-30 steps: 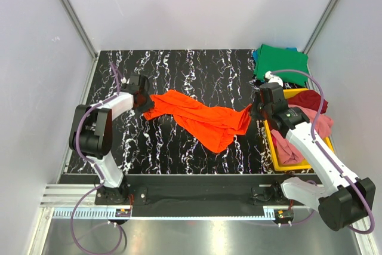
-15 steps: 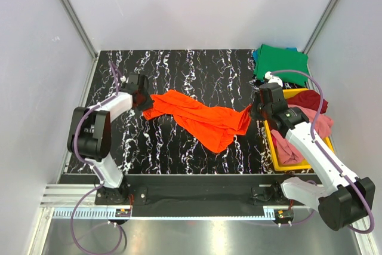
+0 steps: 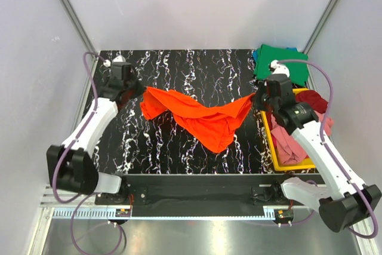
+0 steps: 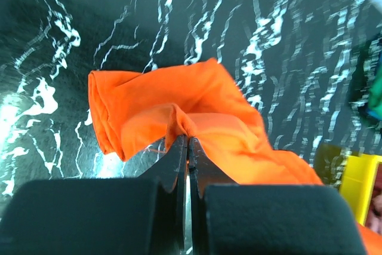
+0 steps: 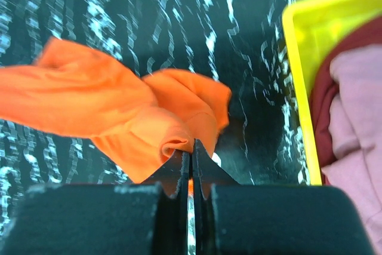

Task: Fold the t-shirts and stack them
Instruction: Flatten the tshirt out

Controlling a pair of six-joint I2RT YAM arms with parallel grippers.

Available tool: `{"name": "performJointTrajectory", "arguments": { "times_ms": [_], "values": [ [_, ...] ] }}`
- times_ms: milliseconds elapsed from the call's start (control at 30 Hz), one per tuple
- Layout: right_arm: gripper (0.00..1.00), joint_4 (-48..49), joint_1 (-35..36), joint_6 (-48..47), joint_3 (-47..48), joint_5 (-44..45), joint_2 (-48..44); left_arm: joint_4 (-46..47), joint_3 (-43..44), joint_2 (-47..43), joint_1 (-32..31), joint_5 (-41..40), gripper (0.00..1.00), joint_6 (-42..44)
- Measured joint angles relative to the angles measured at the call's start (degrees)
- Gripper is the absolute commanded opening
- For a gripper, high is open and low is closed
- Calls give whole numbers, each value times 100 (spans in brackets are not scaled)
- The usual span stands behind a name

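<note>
The bright orange t-shirt (image 3: pixel 200 114) hangs stretched between both grippers above the black marbled table, its middle sagging toward the front. My left gripper (image 3: pixel 142 91) is shut on its left end; the left wrist view shows the jaws pinching a fold of the orange cloth (image 4: pixel 179 103). My right gripper (image 3: pixel 255 97) is shut on its right end, with a rolled edge of the cloth (image 5: pixel 149 117) caught at the jaw tips. A folded green t-shirt (image 3: pixel 280 63) lies at the back right, a blue one just showing under it. Dark red (image 3: pixel 310 100) and pink t-shirts (image 3: pixel 292 144) lie in the tray.
A yellow plastic tray (image 3: pixel 271 144) stands at the right edge of the table, close beside my right arm; its rim shows in the right wrist view (image 5: pixel 298 76). Grey enclosure walls and aluminium posts surround the table.
Both grippers have risen and moved toward the back, lifting the two ends of the orange t-shirt off the table. The left arm has stretched out.
</note>
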Motion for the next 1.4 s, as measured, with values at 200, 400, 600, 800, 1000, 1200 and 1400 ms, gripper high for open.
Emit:
{"name": "performJointTrajectory", "arguments": {
  "times_ms": [200, 400, 600, 800, 1000, 1200, 1400],
  "values": [
    [0, -166, 0, -144, 809, 50, -273, -474, 363, -833, 2, -175, 0, 105],
    [0, -269, 0, -330, 1460, 129, -831, -911, 1047, -1694, 2, -415, 0, 243],
    [0, -249, 0, -562, 1838, 151, -1650, -1290, 1904, -2518, 2, -645, 0, 431],
    [0, -131, 0, -866, 2149, -114, -2546, -1373, 2599, -3375, 2, -673, 0, 763],
    [0, -42, 0, -1207, 2754, -708, -2859, -1355, 3237, -4089, 2, -472, 0, 1058],
    [0, 24, 0, -1381, 3670, -1169, -2636, -1255, 3534, -4280, 2, -321, 0, 1161],
    [0, 15, 0, -1506, 4402, -1228, -1655, -1429, 3279, -4083, 2, -575, 0, 1154]
  ]
}}
